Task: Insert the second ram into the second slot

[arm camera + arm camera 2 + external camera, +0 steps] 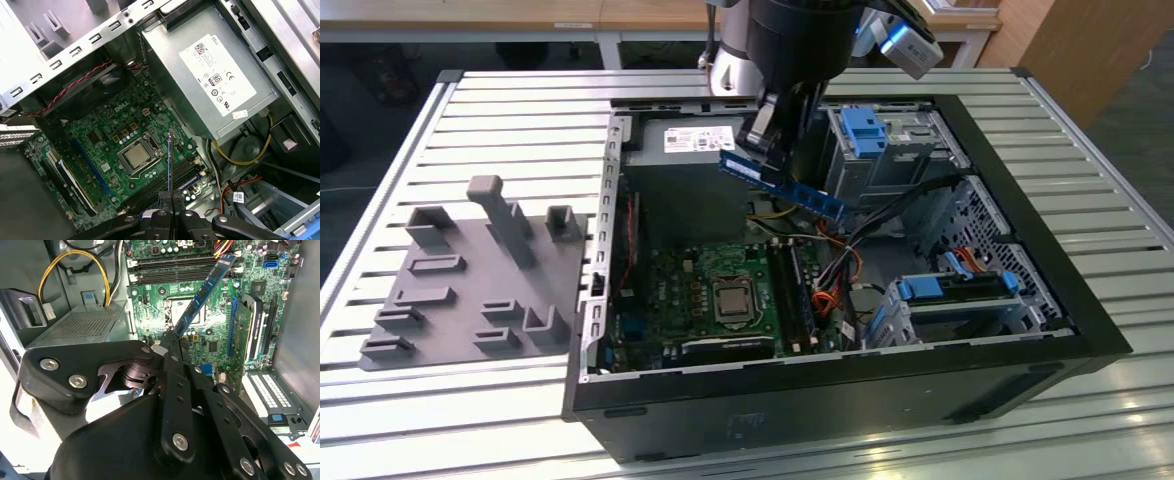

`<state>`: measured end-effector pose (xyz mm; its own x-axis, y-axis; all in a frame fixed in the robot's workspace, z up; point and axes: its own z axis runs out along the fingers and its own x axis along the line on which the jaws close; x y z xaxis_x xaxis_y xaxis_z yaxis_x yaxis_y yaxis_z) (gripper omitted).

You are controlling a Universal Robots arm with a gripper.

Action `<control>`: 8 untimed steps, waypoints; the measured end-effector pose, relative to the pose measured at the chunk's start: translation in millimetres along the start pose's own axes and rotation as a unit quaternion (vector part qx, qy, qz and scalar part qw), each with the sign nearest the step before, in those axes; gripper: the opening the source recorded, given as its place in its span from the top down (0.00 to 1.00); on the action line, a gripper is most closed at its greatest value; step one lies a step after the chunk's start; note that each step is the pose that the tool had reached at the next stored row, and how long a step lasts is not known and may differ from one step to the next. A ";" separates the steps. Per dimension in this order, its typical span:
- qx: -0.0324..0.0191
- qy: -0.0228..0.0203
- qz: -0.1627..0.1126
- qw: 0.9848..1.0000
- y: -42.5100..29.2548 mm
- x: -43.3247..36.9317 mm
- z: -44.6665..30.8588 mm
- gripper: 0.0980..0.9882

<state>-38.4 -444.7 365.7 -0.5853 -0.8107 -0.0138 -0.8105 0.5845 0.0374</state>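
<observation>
My gripper (770, 150) is shut near the middle of the second ram (790, 187), a thin dark-blue stick. It hangs tilted in the air inside the open computer case, above the motherboard (674, 290). In the second wrist view the ram (205, 292) slants away from the fingertips (170, 342) over the board. In the first wrist view the ram (170, 160) shows edge-on, rising from the gripper (168, 197). The long dark memory slots (791, 290) (172, 271) (162, 189) lie beside the processor socket, below the stick and apart from it. I cannot tell which slots are filled.
The grey power supply (683, 140) (220, 85) sits beside the stick. Light-blue drive-bay latches (867, 130) (958, 288) and cables (75, 260) crowd the exterior view's right of the case. The processor socket (731, 298) lies mid-board. A grey fixture tray (474, 275) stands outside the case on the left.
</observation>
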 end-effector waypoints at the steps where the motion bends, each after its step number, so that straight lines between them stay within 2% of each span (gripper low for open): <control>1: 0.000 0.000 0.001 1.000 0.0 0.0 0.0 0.97; 8: 0.000 -0.001 0.008 1.000 0.0 0.0 0.1 0.97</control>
<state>-38.4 -444.7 365.6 -0.5975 -0.8017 -0.0143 -0.8016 0.5967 0.0377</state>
